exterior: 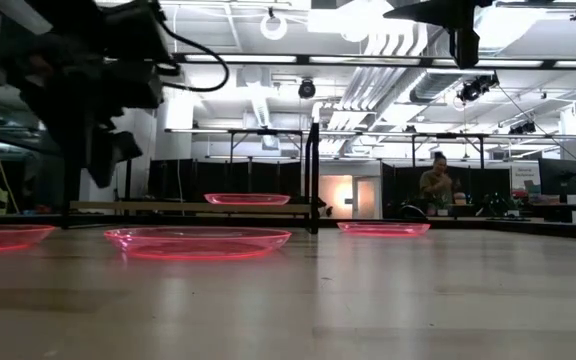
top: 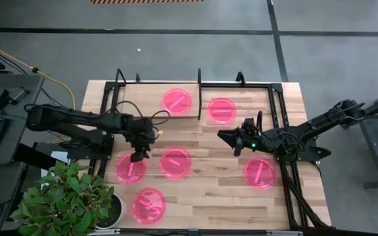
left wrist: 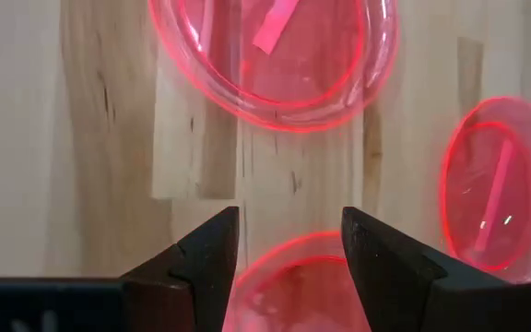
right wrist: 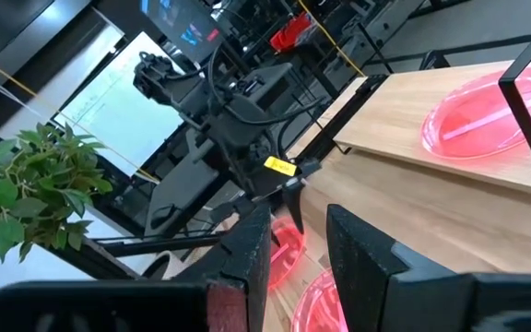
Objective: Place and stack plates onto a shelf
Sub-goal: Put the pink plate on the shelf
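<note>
Six pink plates show in the high view. One plate [top: 177, 100] rests on the shelf [top: 143, 98], whose board [exterior: 168, 207] stands above the tabletop. Another plate [top: 221, 109] lies just right of the shelf, at table level in the low view [exterior: 383, 228]. Others lie at the table's middle [top: 175, 162], right [top: 260, 172] and near-left [top: 148, 204]. My left gripper [top: 138, 155] hangs open over the far rim of the left plate [top: 130, 168], its fingers well above that rim [left wrist: 289, 249] without touching. My right gripper [top: 231, 141] hovers open, high above the table's middle [right wrist: 298, 244].
A potted plant [top: 64, 196] stands off the near-left corner. The black frame tubes [top: 277, 111] run along the table's far and right sides. Bare wood [top: 215, 196] lies between the middle and right plates. A person [exterior: 436, 185] stands far back in the room.
</note>
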{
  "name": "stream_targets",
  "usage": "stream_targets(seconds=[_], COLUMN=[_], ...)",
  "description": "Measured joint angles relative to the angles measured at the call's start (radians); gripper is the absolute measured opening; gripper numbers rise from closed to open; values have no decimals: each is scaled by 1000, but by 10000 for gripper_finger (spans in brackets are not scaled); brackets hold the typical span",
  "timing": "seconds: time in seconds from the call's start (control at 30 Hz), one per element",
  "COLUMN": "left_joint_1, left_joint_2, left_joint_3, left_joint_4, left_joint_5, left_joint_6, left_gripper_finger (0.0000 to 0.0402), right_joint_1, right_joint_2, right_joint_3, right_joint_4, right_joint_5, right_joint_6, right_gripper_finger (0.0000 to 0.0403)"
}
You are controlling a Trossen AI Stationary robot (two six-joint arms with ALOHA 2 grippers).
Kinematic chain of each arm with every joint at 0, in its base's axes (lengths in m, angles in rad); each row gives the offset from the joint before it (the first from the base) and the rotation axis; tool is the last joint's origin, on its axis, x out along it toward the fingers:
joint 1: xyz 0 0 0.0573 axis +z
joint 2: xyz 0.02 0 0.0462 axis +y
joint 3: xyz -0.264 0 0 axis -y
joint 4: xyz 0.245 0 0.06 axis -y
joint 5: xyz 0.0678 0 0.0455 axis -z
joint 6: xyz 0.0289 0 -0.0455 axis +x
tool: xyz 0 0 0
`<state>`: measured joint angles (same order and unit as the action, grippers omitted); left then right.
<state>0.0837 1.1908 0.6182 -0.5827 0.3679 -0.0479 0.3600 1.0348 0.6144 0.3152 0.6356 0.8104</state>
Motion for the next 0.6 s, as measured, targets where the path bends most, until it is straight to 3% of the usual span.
stream_targets(seconds=[0.27, 0.6], left_joint_1=[-7, -96], left_joint_2=[116, 200], left_joint_3=[91, 104], left_joint_4=[-104, -193], left_joint_5=[-4, -114], left_joint_6=[-128, 234], left_gripper_finger=[184, 184], right_joint_1=[0, 0], right_joint_2=[0, 0], right_joint_3=[0, 0], right_joint_4=[-31, -50], right_joint_5=[-8, -11], right_joint_6=[0, 0], right_gripper_finger=[90, 90])
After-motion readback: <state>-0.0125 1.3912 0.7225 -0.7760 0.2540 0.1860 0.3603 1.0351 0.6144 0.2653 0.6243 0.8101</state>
